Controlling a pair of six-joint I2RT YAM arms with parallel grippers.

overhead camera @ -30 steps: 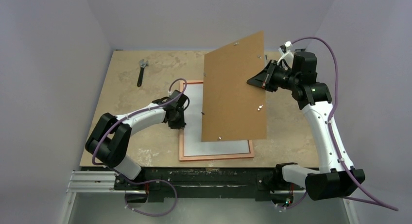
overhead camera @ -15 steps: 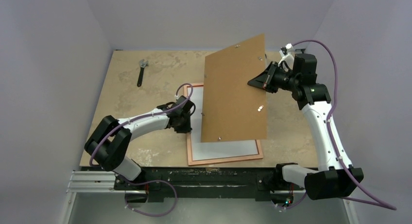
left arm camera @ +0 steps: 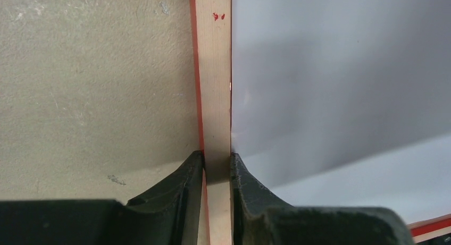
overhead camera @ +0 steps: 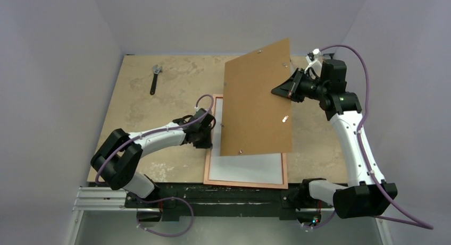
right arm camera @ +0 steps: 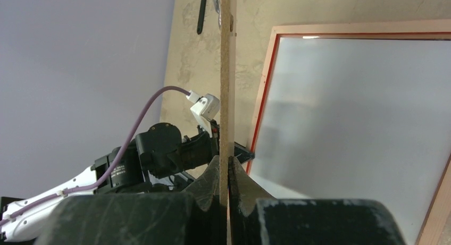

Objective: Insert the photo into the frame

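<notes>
frame (overhead camera: 244,185) lies back-up at near edge of table (overhead camera: 159,112), left gripper (left arm camera: 217,165) clamped on its left rail — light, stiff, slides easily, grip rails only; photo (overhead camera: 247,169) apparently inside, white side up; right gripper (right arm camera: 224,168) pinches backing board (overhead camera: 255,101) upright above.

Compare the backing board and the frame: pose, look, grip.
The backing board hangs tilted above the table; the frame lies flat on it. The board is solid brown; the frame is a pale wood rim edged red. The right gripper clamps the board's edge; the left gripper pinches the frame's left rail. Both are thin rectangles.
</notes>
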